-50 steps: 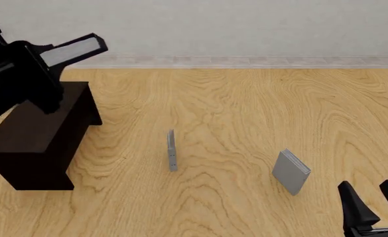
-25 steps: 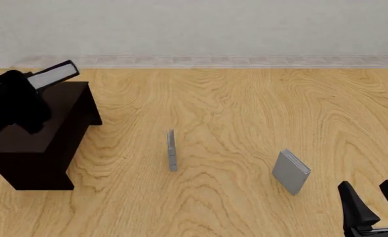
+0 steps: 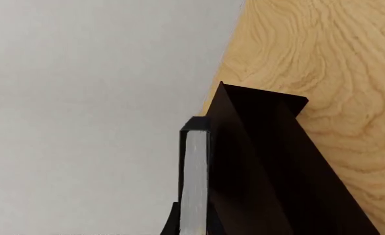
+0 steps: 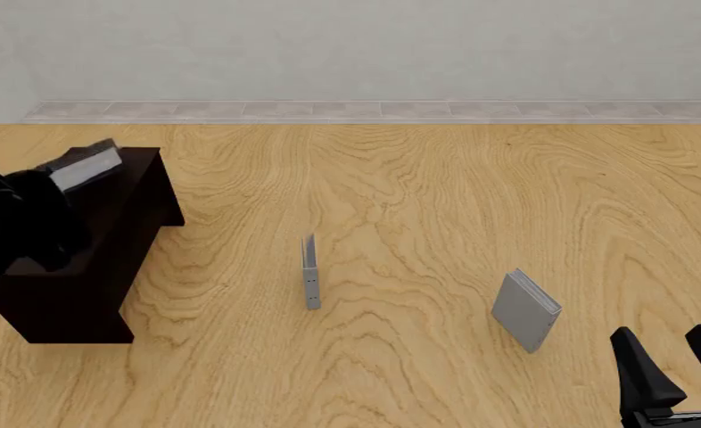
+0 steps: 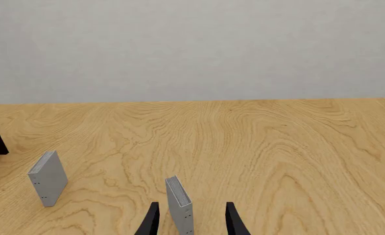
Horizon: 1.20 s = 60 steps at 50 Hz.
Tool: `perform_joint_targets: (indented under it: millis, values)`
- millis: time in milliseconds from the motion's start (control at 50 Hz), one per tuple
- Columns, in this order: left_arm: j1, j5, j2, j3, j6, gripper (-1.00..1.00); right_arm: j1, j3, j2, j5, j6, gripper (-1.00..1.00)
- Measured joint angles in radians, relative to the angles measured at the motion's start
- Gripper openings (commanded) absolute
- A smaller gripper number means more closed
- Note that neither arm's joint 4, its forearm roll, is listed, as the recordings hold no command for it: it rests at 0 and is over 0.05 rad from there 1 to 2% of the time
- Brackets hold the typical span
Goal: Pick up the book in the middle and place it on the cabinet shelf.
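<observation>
The left tool [image 4: 53, 183] has carried the book [image 4: 83, 166] down and leftward; a second ago it was raised above the cabinet [image 4: 112, 232], now it lies low over the cabinet's top, still tilted.

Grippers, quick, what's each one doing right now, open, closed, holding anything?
Left gripper: closed on the black book, over the cabinet.
Right gripper: open, holding nothing.
</observation>
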State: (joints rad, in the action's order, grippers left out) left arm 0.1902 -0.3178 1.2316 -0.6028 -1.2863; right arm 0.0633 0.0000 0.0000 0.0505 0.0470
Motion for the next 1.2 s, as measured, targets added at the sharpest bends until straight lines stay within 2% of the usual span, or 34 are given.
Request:
perform_joint_targets:
  millis: [220,540,560,960,1200]
  values:
    - [0.015,-0.051,0.031,0.023,-0.011,-1.0,0.0,0.0,0.0,0.0,0.0,1.0]
    - [0.017,-0.059,0.032,0.027,-0.006,-1.0,0.0,0.0,0.0,0.0,0.0,1.0]
    - [0.017,-0.059,0.032,0.027,-0.005,1.0,0.0,0.0,0.0,0.0,0.0,1.0]
    - [0.014,0.026,0.012,0.014,0.023,1.0,0.0,0.0,0.0,0.0,0.0,1.0]
    - [-0.006,0.216,-0.025,-0.023,0.104,1.0,0.0,0.0,0.0,0.0,0.0,1.0]
